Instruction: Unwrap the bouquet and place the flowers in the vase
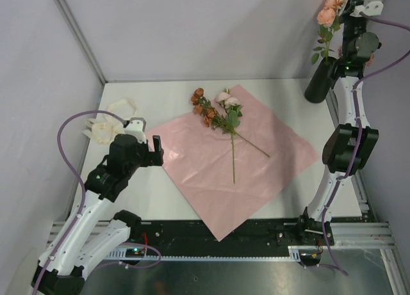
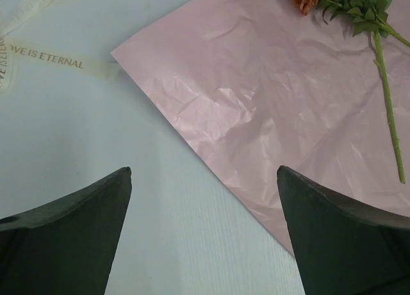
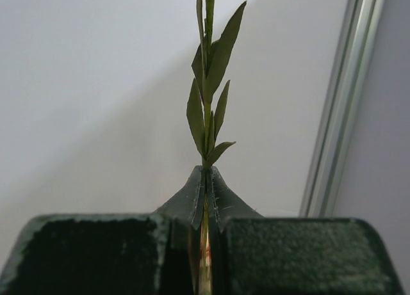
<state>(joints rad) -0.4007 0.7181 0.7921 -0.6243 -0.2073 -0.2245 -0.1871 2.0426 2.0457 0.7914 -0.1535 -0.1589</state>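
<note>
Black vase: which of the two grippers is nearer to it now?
Right. The right gripper, shut on a flower stem, is up beside the black vase at the far right corner. The left gripper, open, hangs at the left near the pink paper, far from it.

The only readable lettering stood on the cream ribbon, which lay on the table just left of the pink paper sheet. Gold capitals along its flat strip read "OVE IS ETERNAL", with the first letter lost where the ribbon bent away. On the next turn of the ribbon, farther left of the sheet, the letters "VE" ran sideways. In the overhead view, this print was too small to read.
</note>
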